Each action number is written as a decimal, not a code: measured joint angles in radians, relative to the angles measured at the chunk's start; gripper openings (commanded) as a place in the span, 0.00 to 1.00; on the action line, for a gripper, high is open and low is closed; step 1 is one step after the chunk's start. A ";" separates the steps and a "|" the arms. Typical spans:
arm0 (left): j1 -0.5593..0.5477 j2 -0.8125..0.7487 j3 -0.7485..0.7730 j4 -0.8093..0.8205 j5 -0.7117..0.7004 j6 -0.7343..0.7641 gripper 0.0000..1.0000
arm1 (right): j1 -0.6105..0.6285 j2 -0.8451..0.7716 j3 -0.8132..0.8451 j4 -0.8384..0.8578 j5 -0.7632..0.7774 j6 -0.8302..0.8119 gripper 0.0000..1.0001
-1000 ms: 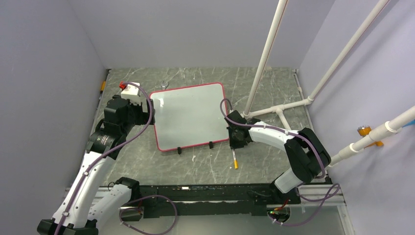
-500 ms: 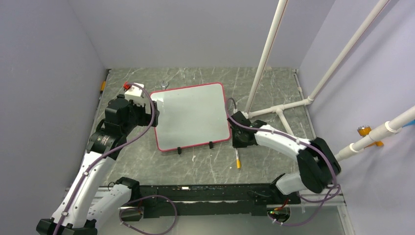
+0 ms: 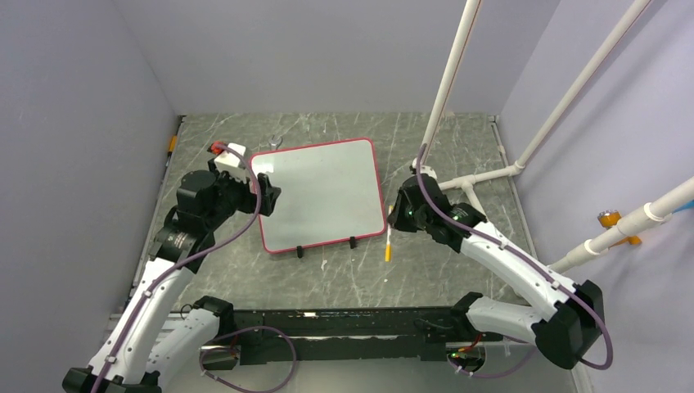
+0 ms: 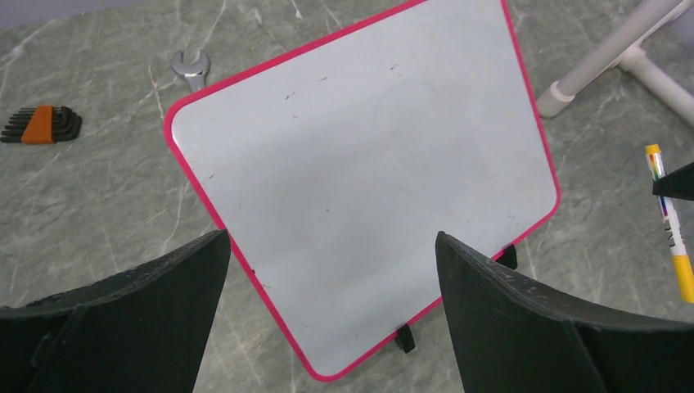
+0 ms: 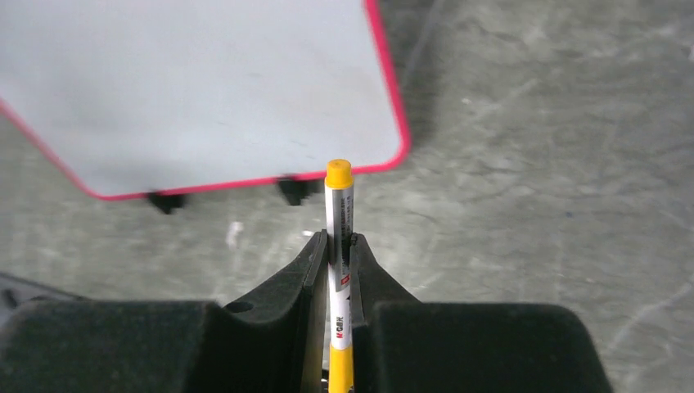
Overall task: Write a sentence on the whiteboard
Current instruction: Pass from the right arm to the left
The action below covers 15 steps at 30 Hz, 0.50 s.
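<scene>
The right hand [image 5: 336,246] is closed narrow on a white marker pen [image 5: 338,192] with orange-yellow ends, its 2 black fingers [image 5: 282,286] pinching the barrel from both sides. In the overhead view the pen's long axis runs almost straight up and down the frame, orange end lowest. It sits just right of the board's lower right corner and apart from it. Whether the tip meets the grey marbled bench [image 3: 344,274] cannot be told.

The left hand [image 4: 329,241] is spread wide and holds nothing. It hangs at the left edge of the board, and does not touch the frame.

The rectangular glossy white whiteboard [image 3: 319,192] with a thin red-pink frame lies flat at the centre of the bench. Its long axis runs left to right, the right end slightly higher in the frame. Its 2 small black clips [image 3: 300,252] are on the lower long edge. A few tiny dark specks mark its face.

A steel spanner [image 4: 190,67] lies just beyond the board's upper left corner. A set of black hex keys [image 4: 41,124] lies further left.
</scene>
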 measured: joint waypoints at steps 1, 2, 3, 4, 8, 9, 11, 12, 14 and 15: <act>0.000 -0.007 -0.004 0.008 0.003 -0.004 0.99 | 0.000 -0.012 0.013 0.009 -0.011 0.013 0.00; 0.000 -0.016 -0.008 0.019 0.007 -0.011 0.99 | 0.000 -0.022 0.029 0.021 -0.027 0.029 0.00; 0.000 -0.024 -0.010 0.029 0.010 -0.019 0.99 | 0.000 -0.027 0.047 0.031 -0.037 0.045 0.00; 0.000 -0.033 -0.010 0.037 0.012 -0.023 0.99 | 0.000 -0.029 0.066 0.038 -0.048 0.060 0.00; 0.000 -0.060 -0.010 0.080 0.036 -0.034 1.00 | 0.000 -0.017 0.142 0.060 -0.079 0.109 0.00; 0.000 -0.060 -0.010 0.092 0.037 -0.047 0.99 | 0.000 -0.009 0.164 0.064 -0.089 0.121 0.00; 0.001 -0.057 -0.010 0.108 0.040 -0.076 0.99 | 0.000 0.013 0.200 0.076 -0.106 0.148 0.00; 0.004 -0.049 -0.010 0.114 0.050 -0.083 0.99 | 0.000 0.024 0.212 0.077 -0.111 0.163 0.00; 0.010 -0.031 -0.005 0.119 0.085 -0.090 0.99 | 0.000 0.053 0.239 0.075 -0.112 0.206 0.00; 0.013 -0.020 -0.003 0.124 0.103 -0.092 0.99 | 0.001 0.072 0.257 0.068 -0.112 0.230 0.00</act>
